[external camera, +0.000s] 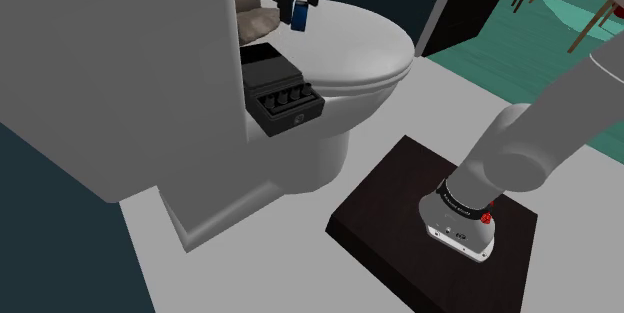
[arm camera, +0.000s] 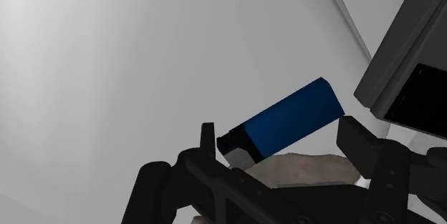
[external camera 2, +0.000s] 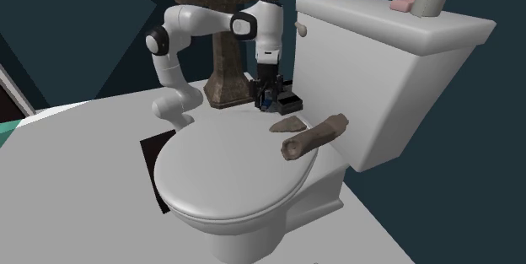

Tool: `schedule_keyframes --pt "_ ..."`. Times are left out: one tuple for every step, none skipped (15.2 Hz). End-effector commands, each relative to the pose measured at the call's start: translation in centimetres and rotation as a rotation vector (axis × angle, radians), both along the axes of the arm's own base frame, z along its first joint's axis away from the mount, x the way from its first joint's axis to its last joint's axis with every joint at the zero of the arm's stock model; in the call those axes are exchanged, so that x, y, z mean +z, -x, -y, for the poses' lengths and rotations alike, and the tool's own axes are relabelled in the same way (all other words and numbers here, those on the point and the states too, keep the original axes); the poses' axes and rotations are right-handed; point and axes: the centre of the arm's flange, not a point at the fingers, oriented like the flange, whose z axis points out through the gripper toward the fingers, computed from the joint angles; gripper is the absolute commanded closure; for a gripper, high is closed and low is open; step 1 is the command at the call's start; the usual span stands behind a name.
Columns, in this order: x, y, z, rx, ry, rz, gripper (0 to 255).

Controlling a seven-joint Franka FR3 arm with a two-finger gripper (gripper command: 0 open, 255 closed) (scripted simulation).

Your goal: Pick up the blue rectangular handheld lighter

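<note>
The blue lighter [arm camera: 294, 115] was seen clasped between the black fingers [arm camera: 356, 137] of the gripper [arm camera: 279, 133]. Its dark and grey cap end was set against one finger and its blue end reached toward the other, so that it lay slantwise across the gap. In the shoulder view the lighter [external camera: 299, 13] was found near the upper middle of the frame, hanging under the gripper over the white toilet lid [external camera: 360, 46], with a black box [external camera: 280, 96] lower in the frame at the lid's edge. (Whether it was wholly clear of the lid could not be told for certain, though it appeared raised.) In the second exterior view the gripper was placed near the centre of the frame, beyond two brown lumps [external camera 2: 308, 134] lying on the lid. The grasp was therefore judged to be made and the lift begun. What remained, as far as could be judged, was for the lighter to be carried higher and held securely, a slanted hold being thought liable to slip.
</note>
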Motion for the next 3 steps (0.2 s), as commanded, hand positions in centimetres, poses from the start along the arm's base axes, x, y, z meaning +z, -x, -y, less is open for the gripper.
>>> schedule_keyframes --pt "0.94 0.01 0.05 0.000 0.000 0.000 255" --pt "1.02 0.01 0.06 0.000 0.000 0.000 255" --pt "1.02 0.01 0.05 0.000 0.000 0.000 255"
